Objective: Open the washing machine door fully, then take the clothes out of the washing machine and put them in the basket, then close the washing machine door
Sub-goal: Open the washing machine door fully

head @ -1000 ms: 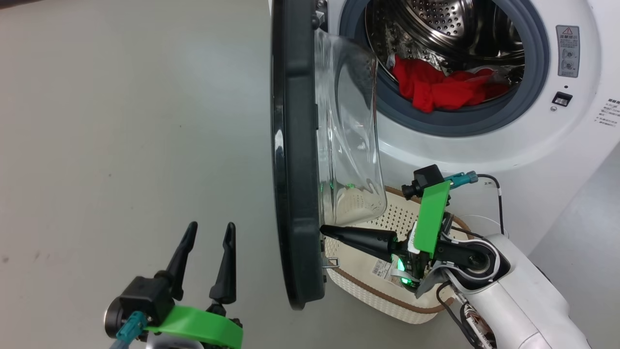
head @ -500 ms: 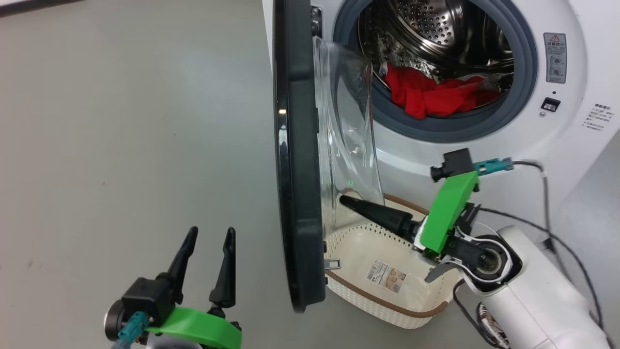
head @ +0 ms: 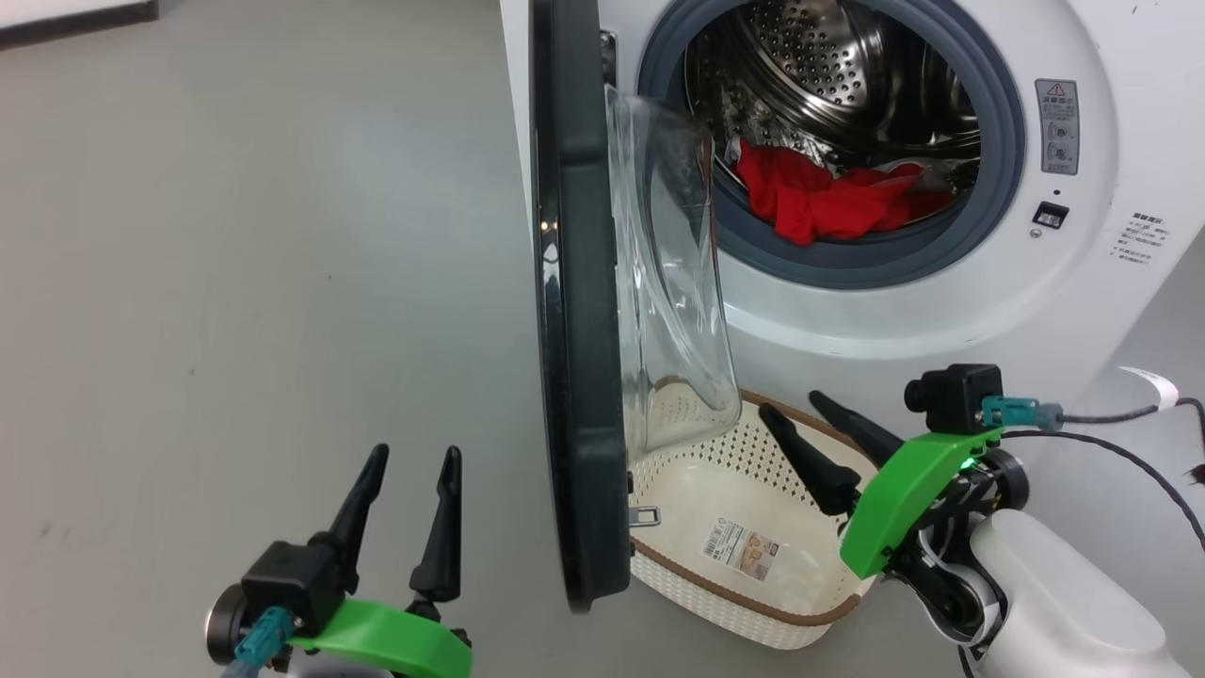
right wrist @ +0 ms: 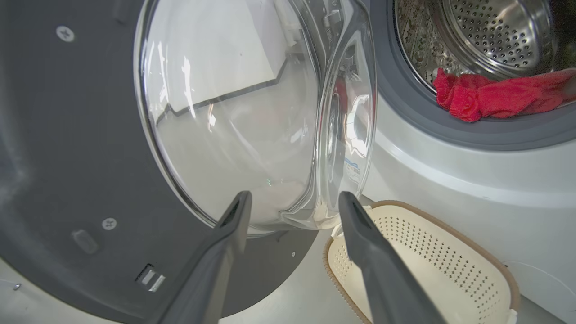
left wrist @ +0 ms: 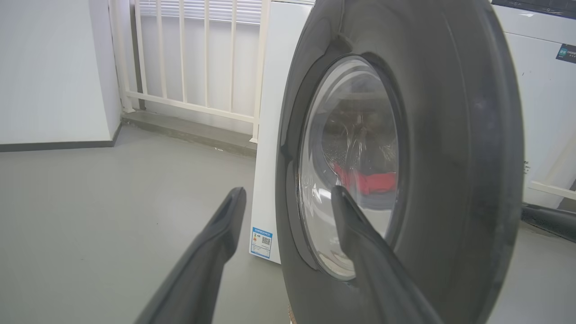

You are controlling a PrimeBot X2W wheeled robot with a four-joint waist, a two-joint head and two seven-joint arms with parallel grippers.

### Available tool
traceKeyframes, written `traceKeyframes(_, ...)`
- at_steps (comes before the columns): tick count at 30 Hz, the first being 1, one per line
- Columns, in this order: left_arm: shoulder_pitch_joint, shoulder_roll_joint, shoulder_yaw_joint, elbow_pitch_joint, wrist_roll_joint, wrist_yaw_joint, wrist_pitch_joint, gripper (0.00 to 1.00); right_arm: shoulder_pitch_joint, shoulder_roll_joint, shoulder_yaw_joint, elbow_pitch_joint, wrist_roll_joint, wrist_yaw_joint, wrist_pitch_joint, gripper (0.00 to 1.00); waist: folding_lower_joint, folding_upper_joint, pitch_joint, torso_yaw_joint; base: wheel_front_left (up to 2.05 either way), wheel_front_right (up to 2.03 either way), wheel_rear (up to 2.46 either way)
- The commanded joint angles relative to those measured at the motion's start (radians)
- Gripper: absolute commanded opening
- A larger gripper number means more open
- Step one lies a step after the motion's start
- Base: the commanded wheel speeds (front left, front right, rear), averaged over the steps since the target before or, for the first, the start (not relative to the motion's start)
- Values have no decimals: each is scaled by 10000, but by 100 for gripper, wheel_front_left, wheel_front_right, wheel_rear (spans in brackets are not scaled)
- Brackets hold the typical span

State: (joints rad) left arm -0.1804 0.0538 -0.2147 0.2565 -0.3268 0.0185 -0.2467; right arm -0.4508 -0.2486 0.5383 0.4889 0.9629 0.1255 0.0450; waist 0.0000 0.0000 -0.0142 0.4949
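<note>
The washing machine (head: 941, 320) stands open, its door (head: 574, 311) swung out edge-on to the head view, glass bowl (head: 673, 282) facing the drum. Red clothes (head: 819, 198) lie at the drum's front lip. The cream basket (head: 734, 591) sits on the floor under the opening, with nothing in it but its label. My right gripper (head: 793, 405) hangs open above the basket's right end, apart from the door. My left gripper (head: 414, 454) is open on the door's outer side, low and to the left. In the right wrist view the clothes (right wrist: 486, 94) show beyond the bowl (right wrist: 234, 121).
Grey floor (head: 235, 282) spreads to the left of the door. A white railing (left wrist: 180, 54) and wall stand behind. A blue energy label (left wrist: 261, 240) marks the machine's side. Cables (head: 1111, 443) trail from my right wrist near the machine's lower right corner.
My right gripper has drawn back from the door's inner side, going right and toward me above the basket, and both its fingers now show apart. The head camera has shifted. The left gripper has kept its place.
</note>
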Motion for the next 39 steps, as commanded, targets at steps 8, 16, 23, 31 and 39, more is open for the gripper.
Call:
traceKeyframes(8,83,219,244,-283,6,132,-50,100,309,497,-661,876,-2926,52,-2526,100,0,0,-140,-89,0,0,0)
traceKeyframes(16,160,211,246,-453,3,168,-100,100,1165,1580,-3547,-30,-6127,52,-3060,100,0,0,-136,-142,0,0,0)
traceKeyframes(23,205,180,237,-550,50,152,-135,100,2613,1972,-4630,-2042,-7468,52,-3065,100,0,0,-97,-129,0,0,0)
traceKeyframes(31,215,147,324,-664,172,130,-147,100,3219,1981,-4646,-2726,-7457,52,-3066,100,0,0,-43,-131,0,0,0)
traceKeyframes(39,197,128,382,-674,430,100,-149,100,3367,1982,-4745,-2901,-7504,52,-3067,100,0,0,13,-148,0,0,0)
